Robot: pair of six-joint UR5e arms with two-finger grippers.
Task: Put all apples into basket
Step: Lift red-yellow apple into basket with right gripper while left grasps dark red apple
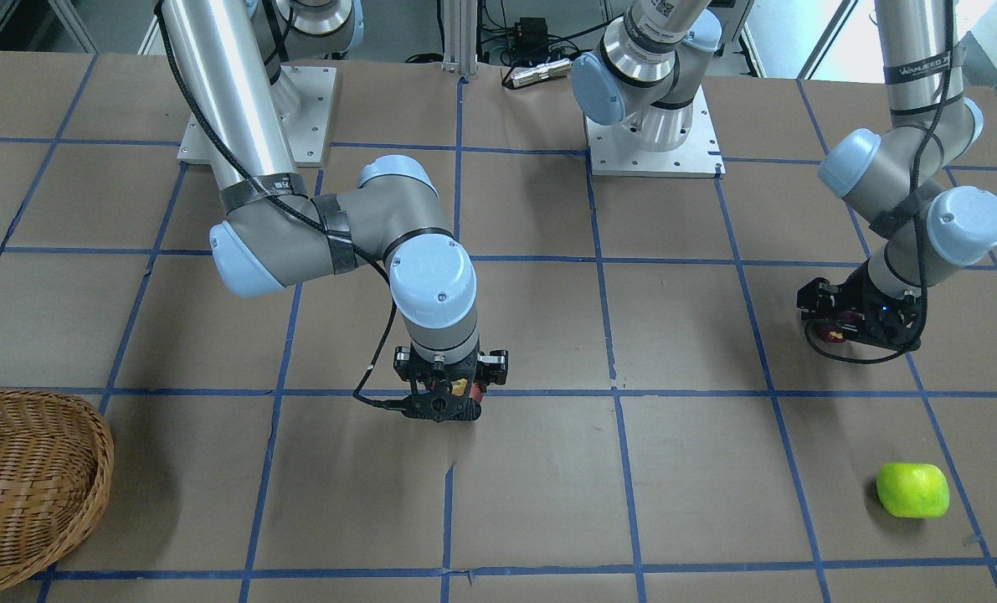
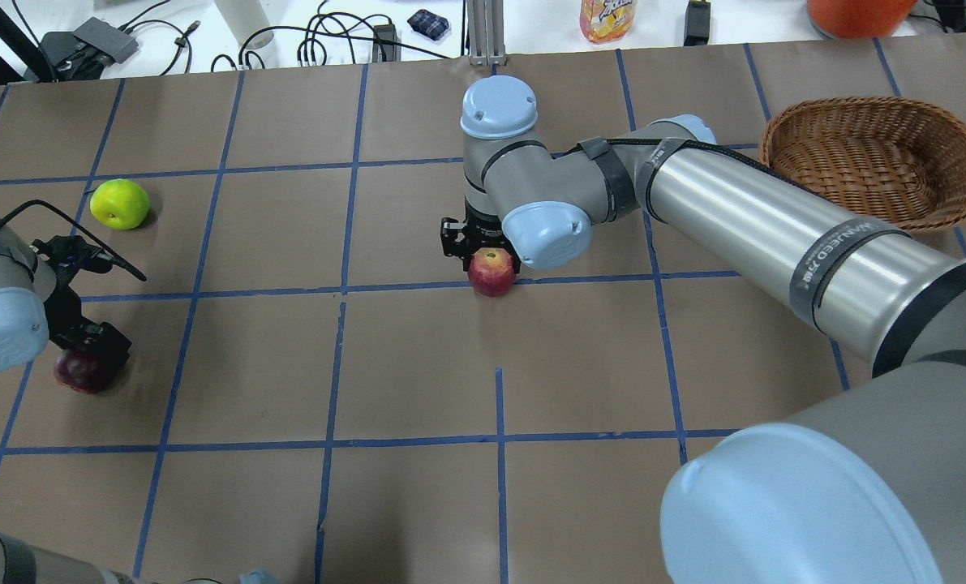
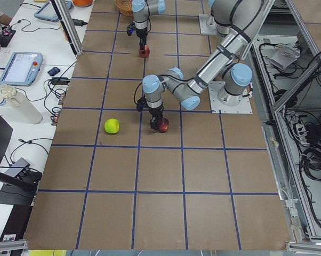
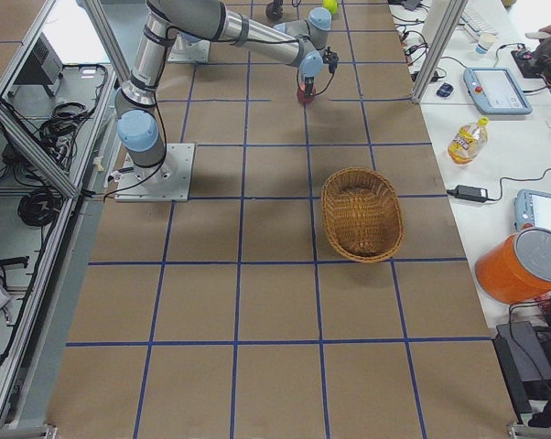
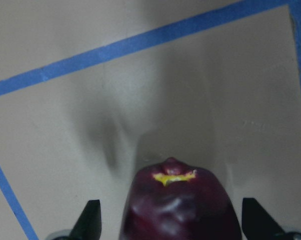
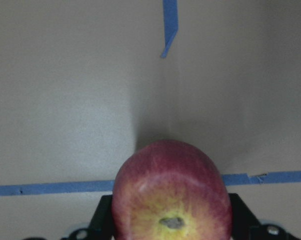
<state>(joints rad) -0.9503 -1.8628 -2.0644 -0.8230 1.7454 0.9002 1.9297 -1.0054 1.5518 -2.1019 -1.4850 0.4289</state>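
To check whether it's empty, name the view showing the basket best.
Exterior right: the basket sits whole, its inside plainly empty. Overhead hides some rim behind the right arm; front-facing crops it; exterior left shows a sliver; wrists nothing.

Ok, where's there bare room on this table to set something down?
The widest bare stretch is the table beyond the left arm, away from the red apple. Also free: the squares between it and the green apple, and the basket holds nothing. Crowded: the left gripper around the maroon apple, close by the green one.

Orange bucket [image 4: 523, 263], juice bottle [image 4: 465, 140], tablet [image 3: 19, 68] beside blue-taped table [image 2: 418, 365].
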